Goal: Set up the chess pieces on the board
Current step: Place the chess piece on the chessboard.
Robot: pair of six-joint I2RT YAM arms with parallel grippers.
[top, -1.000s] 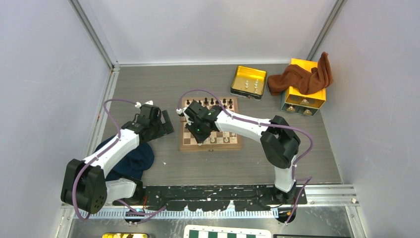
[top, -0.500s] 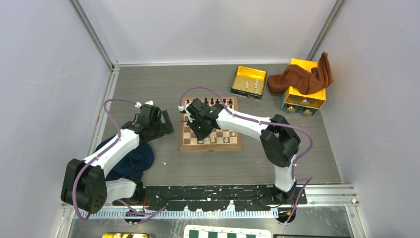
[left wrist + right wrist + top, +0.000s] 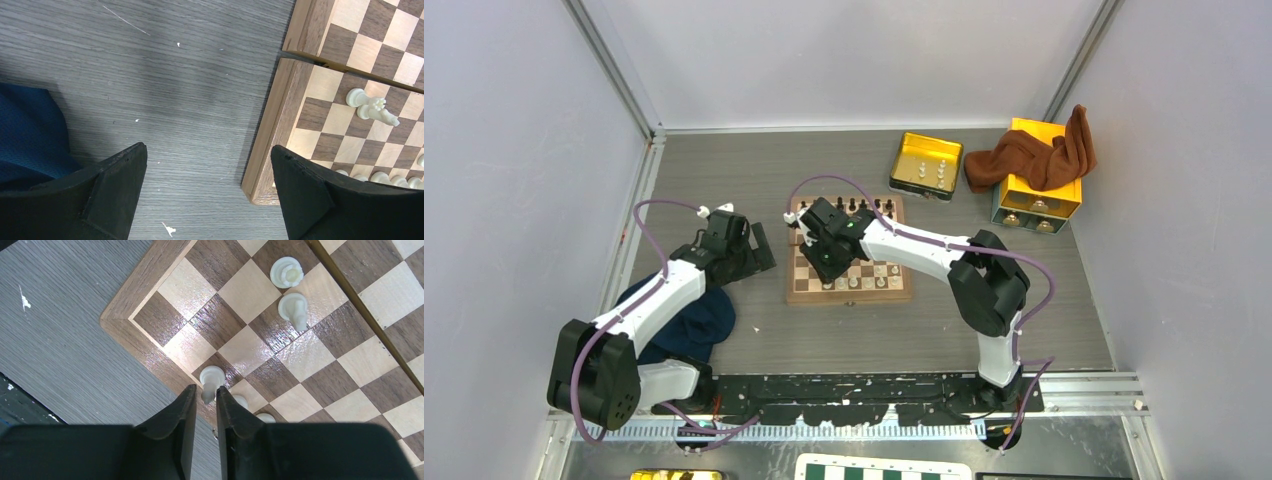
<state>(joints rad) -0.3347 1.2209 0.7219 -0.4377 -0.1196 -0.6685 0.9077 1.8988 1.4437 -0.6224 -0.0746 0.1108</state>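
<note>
Dotting the glossy brown-checkered board (image 3: 150,275) are tiny cream-white turned pieces (image 3: 286,272).

Yellow tin (image 3: 912,158), brown cloth (image 3: 1034,158), blue cloth (image 3: 686,325)

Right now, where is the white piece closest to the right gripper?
In the right wrist view, the white piece sits between the fingertips of the right gripper, on a dark edge square of the board, third from the visible corner.

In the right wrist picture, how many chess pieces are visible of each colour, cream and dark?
Cream chess pieces: 5
Dark chess pieces: 0 in this view
Total: 5
</note>
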